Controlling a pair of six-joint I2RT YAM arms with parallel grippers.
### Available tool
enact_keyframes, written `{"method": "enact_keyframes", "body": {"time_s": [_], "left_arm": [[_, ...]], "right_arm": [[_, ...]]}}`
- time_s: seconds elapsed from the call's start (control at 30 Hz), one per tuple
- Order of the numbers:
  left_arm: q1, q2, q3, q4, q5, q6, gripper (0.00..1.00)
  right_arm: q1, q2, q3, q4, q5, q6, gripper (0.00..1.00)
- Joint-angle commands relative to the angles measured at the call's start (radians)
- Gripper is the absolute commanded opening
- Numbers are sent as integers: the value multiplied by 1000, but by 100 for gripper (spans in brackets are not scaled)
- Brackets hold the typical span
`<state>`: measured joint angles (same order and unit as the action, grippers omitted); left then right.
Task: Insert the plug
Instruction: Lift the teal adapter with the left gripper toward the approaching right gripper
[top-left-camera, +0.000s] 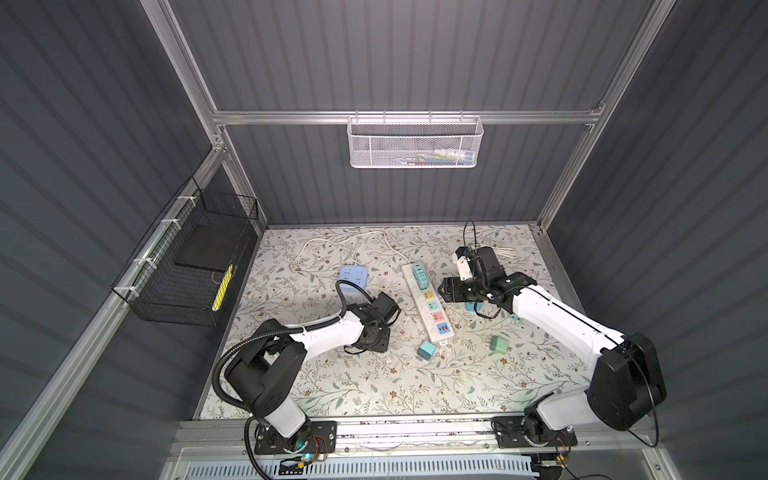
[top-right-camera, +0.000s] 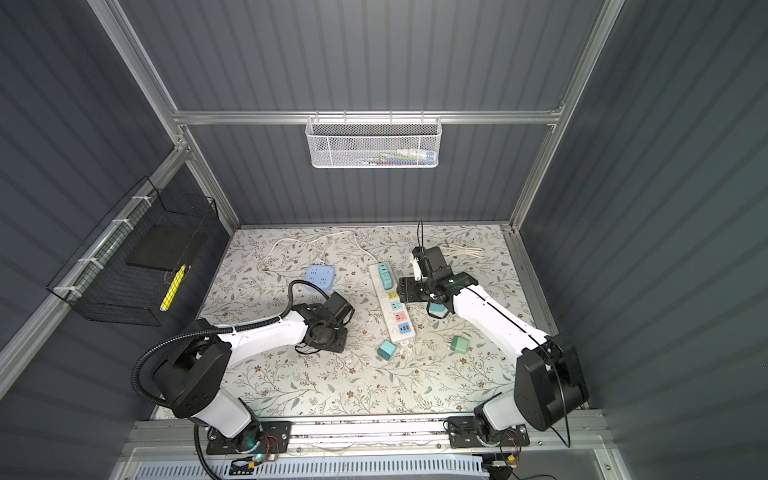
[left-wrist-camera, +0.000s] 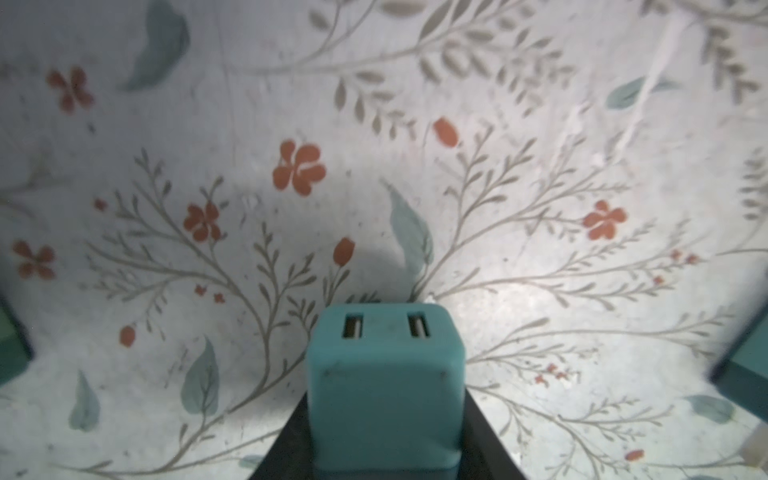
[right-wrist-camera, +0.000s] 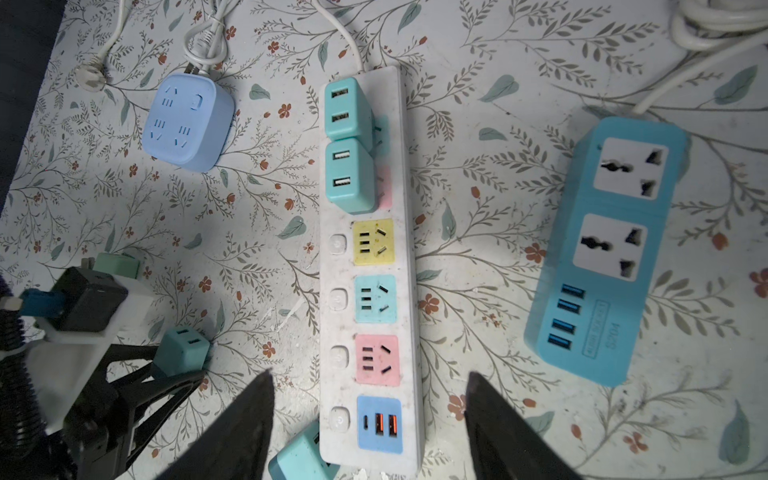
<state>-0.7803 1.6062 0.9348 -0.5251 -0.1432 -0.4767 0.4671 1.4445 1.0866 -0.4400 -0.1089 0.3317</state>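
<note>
Floral tabletop (top-left-camera: 374, 395) spans the cell. White power strip (top-left-camera: 428, 307) lies lengthwise near the middle, with two teal chargers (right-wrist-camera: 351, 174) seated in its far sockets and the yellow, teal and pink sockets bare. Cyan power strip (right-wrist-camera: 611, 249) sits to its right. Pale blue cube socket (top-left-camera: 353, 277) sits to its left, farther back. Right hand (right-wrist-camera: 369, 374) hovers over the white strip's near end, jaws spread, empty. Left hand (left-wrist-camera: 384, 449) is clamped on the teal plug (left-wrist-camera: 384, 374), left of the white strip and apart from it; whether the plug touches the tabletop is unclear. Loose teal cube (top-left-camera: 426, 350) lies by the strip's near end, and a green cube (top-left-camera: 498, 345) lies farther right.
</note>
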Motion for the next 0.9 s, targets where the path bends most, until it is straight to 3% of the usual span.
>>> {"method": "enact_keyframes", "body": {"time_s": [0.0, 0.27, 0.37, 0.87], "left_arm": [[-5, -86, 101, 114, -62, 179, 21], [-19, -147, 94, 518, -69, 570, 17], [-19, -138, 67, 647, -14, 667, 18], [-19, -104, 49, 727, 144, 673, 18]], "right_arm": [[-5, -46, 0, -33, -7, -16, 72], [-7, -123, 44, -49, -117, 4, 60], [-7, -125, 67, -49, -171, -2, 54], [-7, -40, 104, 150, -466, 47, 54]]}}
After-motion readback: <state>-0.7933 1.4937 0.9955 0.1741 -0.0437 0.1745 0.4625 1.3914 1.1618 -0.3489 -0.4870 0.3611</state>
